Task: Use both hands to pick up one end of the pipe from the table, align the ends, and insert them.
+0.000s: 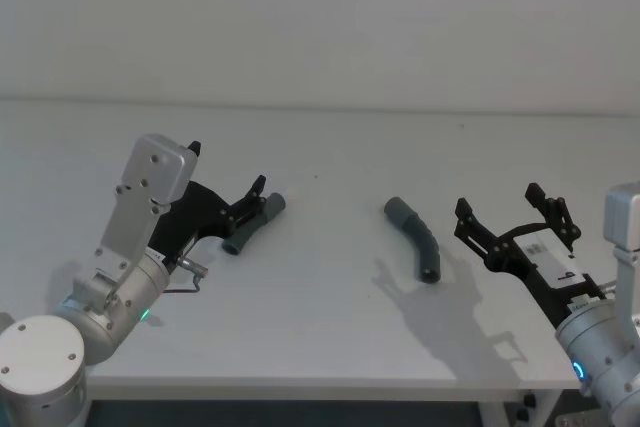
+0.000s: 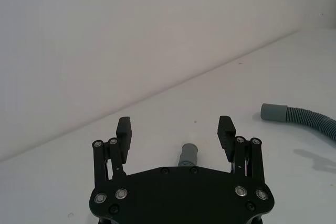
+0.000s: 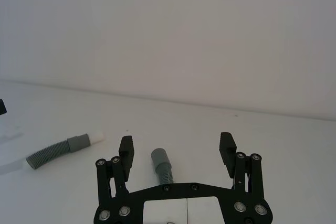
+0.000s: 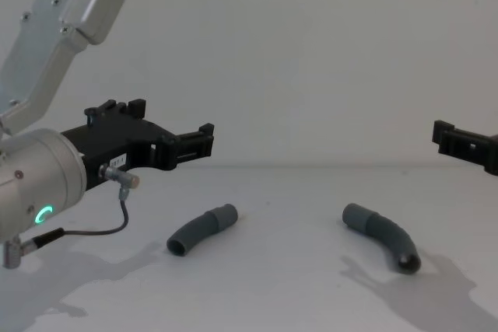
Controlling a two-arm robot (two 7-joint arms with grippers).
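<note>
The pipe lies in two pieces on the table (image 1: 330, 347). The shorter piece (image 1: 256, 223) is at the left, its lighter cuff (image 1: 276, 205) pointing away. My left gripper (image 1: 255, 199) hovers open just above it, and the cuff (image 2: 187, 155) shows between the fingers. The longer bent piece (image 1: 416, 238) lies right of centre, with its cuff (image 1: 396, 210) at the far end. My right gripper (image 1: 497, 199) is open, to the right of this piece and above the table. Its own view has the cuff (image 3: 159, 158) ahead between the fingers, and the shorter piece (image 3: 58, 150) with a white tip farther off.
A plain white wall rises behind the table. The table's front edge (image 1: 300, 384) runs close below both arms. Bare table surface separates the two pieces (image 4: 288, 254).
</note>
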